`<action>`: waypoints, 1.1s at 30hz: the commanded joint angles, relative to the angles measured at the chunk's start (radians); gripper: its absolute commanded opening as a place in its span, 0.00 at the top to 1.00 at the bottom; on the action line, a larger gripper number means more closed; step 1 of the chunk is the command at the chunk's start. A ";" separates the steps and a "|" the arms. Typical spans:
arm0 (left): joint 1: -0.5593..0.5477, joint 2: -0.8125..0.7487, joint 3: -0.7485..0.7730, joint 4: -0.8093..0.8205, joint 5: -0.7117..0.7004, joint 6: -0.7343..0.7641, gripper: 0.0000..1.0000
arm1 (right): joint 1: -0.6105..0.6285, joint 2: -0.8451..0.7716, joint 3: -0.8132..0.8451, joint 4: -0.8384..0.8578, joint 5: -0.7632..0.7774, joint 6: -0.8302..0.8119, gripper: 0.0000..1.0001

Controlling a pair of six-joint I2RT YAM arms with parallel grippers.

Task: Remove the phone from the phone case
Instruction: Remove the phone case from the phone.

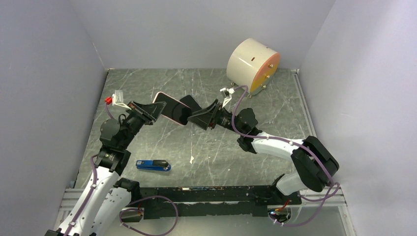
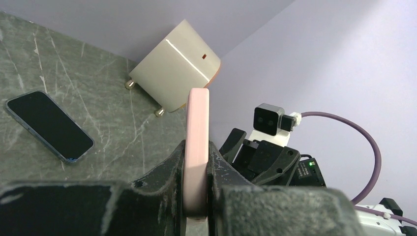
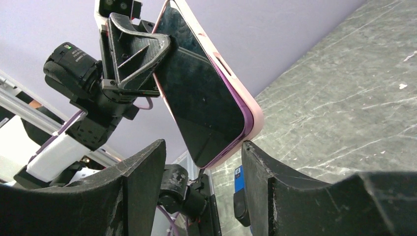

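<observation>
A phone with a dark screen [image 3: 196, 93] sits in a pink case [image 3: 247, 109]. My left gripper [image 1: 150, 112] is shut on the case's edge [image 2: 197, 123] and holds it tilted above the table, mid-scene [image 1: 169, 109]. In the left wrist view the left gripper [image 2: 196, 152] has both pads pressed on the pink edge. My right gripper [image 1: 199, 118] is open. In the right wrist view the right gripper [image 3: 201, 147] has its jaws apart, on either side of the case's lower corner. I cannot tell if they touch it.
A second dark phone without a case [image 2: 49, 125] lies flat on the marble table [image 1: 275, 108], behind the held one [image 1: 189, 102]. A cream drum with an orange face [image 1: 253, 66] stands at the back right. A blue stapler [image 1: 153, 165] lies front left.
</observation>
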 commanded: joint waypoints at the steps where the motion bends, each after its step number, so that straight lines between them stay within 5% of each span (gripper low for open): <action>1: -0.002 -0.017 0.003 0.125 0.005 -0.031 0.97 | -0.001 -0.039 0.019 0.051 -0.004 -0.006 0.39; 33: -0.002 0.086 -0.048 0.409 0.179 -0.213 0.98 | -0.003 -0.024 0.067 0.059 -0.026 -0.027 0.40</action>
